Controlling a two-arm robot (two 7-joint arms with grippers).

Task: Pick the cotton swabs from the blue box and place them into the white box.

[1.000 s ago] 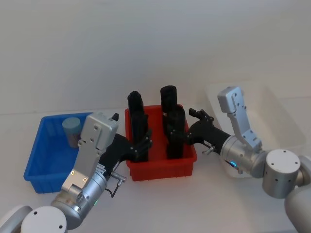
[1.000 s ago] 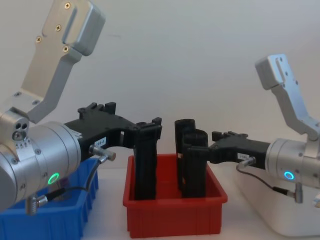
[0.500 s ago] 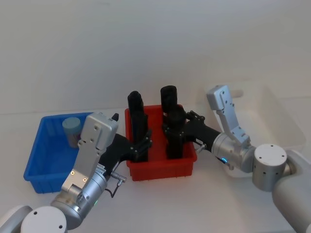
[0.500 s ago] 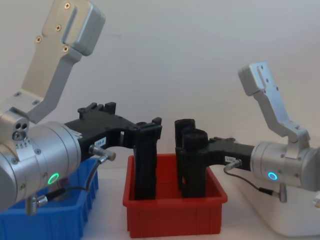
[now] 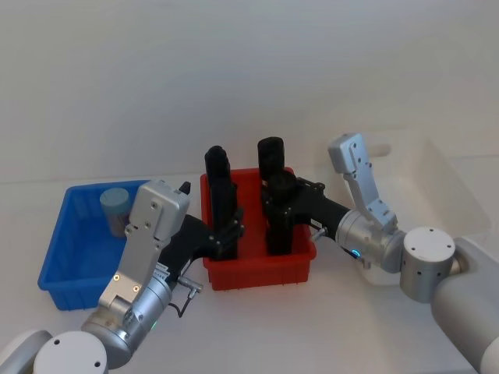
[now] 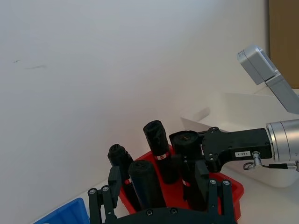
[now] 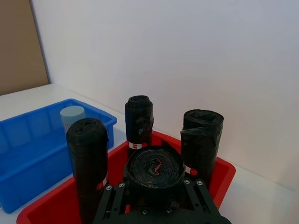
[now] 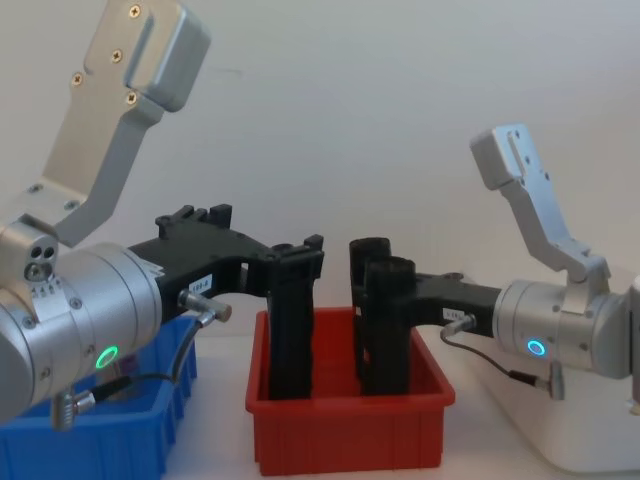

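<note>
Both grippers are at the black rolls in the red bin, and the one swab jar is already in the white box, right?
Not quite. The cotton swabs jar still stands in the blue box, as the head view shows. Left gripper and right gripper are indeed at the black rolls in the red bin.

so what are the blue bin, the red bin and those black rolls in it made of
The blue box and red bin look like moulded plastic: even, saturated colour, a rim, slight sheen. The black rolls seem to be rolled thin plastic film, perhaps bin bags: crinkled glossy surface, spiral layers on the end, paper band.
</note>
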